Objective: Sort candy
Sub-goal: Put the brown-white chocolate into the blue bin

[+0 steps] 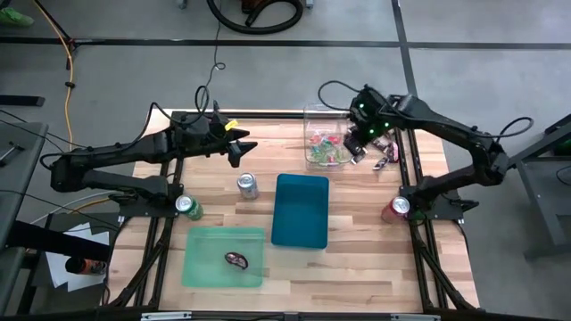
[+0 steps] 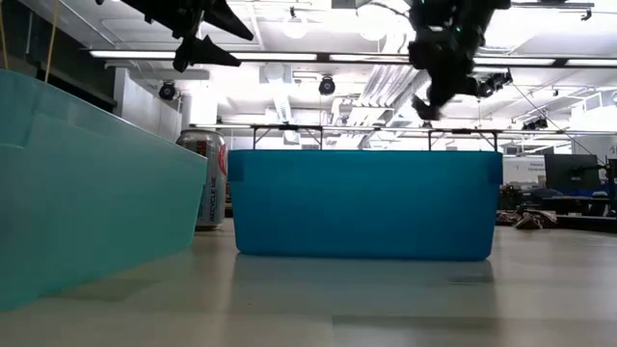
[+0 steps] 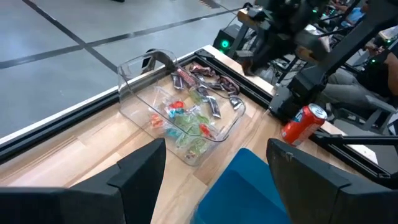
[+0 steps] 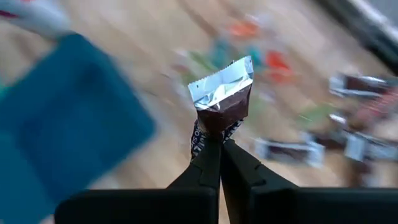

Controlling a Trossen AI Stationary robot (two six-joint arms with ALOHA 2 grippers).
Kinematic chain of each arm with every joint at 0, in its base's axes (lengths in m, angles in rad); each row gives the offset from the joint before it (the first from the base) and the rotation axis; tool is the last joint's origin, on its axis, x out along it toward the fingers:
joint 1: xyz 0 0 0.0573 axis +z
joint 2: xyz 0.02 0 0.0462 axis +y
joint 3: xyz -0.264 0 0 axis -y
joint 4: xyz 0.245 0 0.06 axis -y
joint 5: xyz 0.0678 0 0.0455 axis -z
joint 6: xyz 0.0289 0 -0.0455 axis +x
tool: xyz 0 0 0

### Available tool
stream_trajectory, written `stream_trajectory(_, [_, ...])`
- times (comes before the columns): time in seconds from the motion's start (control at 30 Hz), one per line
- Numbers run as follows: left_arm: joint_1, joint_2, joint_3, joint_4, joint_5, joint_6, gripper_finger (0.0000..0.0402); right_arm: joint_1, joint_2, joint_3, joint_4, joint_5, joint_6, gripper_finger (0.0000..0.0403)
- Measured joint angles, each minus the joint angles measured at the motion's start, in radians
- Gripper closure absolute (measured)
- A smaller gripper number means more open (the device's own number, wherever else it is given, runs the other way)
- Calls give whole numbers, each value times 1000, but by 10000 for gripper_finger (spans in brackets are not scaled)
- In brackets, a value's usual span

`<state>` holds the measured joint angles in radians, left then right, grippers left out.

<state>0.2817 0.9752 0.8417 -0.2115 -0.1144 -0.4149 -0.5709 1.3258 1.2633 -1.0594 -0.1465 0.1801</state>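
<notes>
Early: one candy (image 1: pixel 236 259) in green tray (image 1: pixel 198 266), lower left; clear bin (image 1: pixel 314 120) only shallowly filled. My right claw (image 4: pixel 220 138) clenched on a wrapped bar (image 4: pixel 224 99); left claw (image 1: pixel 243 148) released, idle.

Bare wooden tabletop (image 1: pixel 357 259) lies open along the near right side. A deep blue plastic bin (image 1: pixel 300 209), a shallow green plastic tray (image 1: pixel 203 259), a clear plastic container (image 1: pixel 326 134) and apparently three upright soda cans (image 1: pixel 247 185) stand as obstacles.
</notes>
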Motion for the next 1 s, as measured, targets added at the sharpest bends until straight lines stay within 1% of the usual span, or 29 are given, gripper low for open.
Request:
stream_trajectory(0.1, [0,0,0,0,0,0,135,92,11,-2,73,-44,28,402])
stream_trajectory(0.33, [0,0,0,0,0,0,135,359,70,-3,234,-66,31,402])
stream_trajectory(0.5, [0,0,0,0,0,0,135,496,145,-3,325,-72,23,403])
stream_trajectory(0.7, [0,0,0,0,0,0,135,572,282,-4,332,-72,-6,403])
stream_trajectory(0.87, [0,0,0,0,0,-1,135,588,424,-4,349,-72,-48,402])
stream_trajectory(1.0, [0,0,0,0,0,-1,135,587,532,-4,374,-71,-50,402])
